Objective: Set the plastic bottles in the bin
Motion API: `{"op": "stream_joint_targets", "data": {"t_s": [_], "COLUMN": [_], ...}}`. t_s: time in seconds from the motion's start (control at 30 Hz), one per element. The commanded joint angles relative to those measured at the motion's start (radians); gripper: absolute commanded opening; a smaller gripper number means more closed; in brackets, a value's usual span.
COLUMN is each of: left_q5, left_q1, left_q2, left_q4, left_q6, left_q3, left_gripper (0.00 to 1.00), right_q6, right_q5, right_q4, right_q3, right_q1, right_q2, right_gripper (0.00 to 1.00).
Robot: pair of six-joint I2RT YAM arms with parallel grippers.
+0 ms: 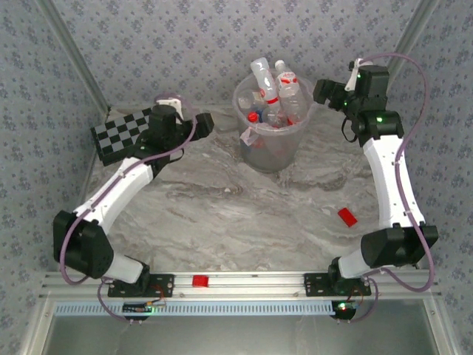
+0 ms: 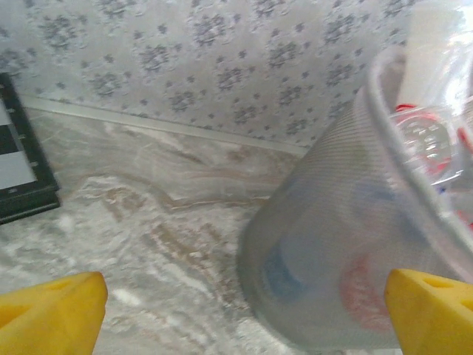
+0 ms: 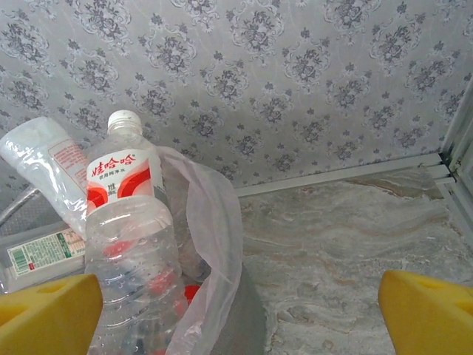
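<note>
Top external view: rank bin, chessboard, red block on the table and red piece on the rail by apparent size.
1. bin
2. chessboard, partly behind the left arm
3. red block on the table and red piece on the rail: alike, unranked

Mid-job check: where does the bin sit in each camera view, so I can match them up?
Top external: the bin stands at upper centre.
Left wrist: the bin takes up the right side, close to the lens.
Right wrist: the bin is at lower left, with its liner draped over it.
Shared landmark: the wallpaper-table seam behind it.
</note>
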Motion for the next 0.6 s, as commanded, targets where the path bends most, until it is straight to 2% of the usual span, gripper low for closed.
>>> {"op": "stream_joint_targets", "data": {"t_s": [0.0,0.07,0.17,0.23,0.33,0.43,0.57], "left_q5": [-0.061,-0.12,-0.34,-0.435,-0.516,-0.568,-0.642], "left_q1": [0.006,0.01,0.016,0.031,0.06,0.085,0.121], "left_q2": [-0.076,-0.127,-0.196,-0.219,-0.233,-0.239,-0.209], "left_q4": [-0.052,-0.098,-0.169,-0.176,-0.151,-0.05,0.108], "left_q6": [0.073,0.151,0.216,0.233,0.248,0.276,0.327], "left_q3": [-0.057,-0.094,-0.16,-0.213,-0.3,-0.406,-0.529], "left_gripper": [0.97,1.0,1.0,1.0,1.0,1.0,1.0], "right_q6": [-0.017,-0.008,-0.018,-0.01,-0.007,-0.065,-0.15], "right_q5": [0.034,0.074,0.132,0.172,0.213,0.209,0.301], "right_q4": [0.018,0.065,0.181,0.266,0.384,0.522,0.579], "right_q3": [-0.111,-0.228,-0.47,-0.64,-0.855,-1.029,-1.15], "right_q1": [-0.024,-0.044,-0.059,-0.06,-0.058,-0.04,0.057], "right_q2": [-0.061,-0.106,-0.204,-0.267,-0.35,-0.393,-0.345], "right_gripper": [1.0,1.0,1.0,1.0,1.0,1.0,1.0]}}
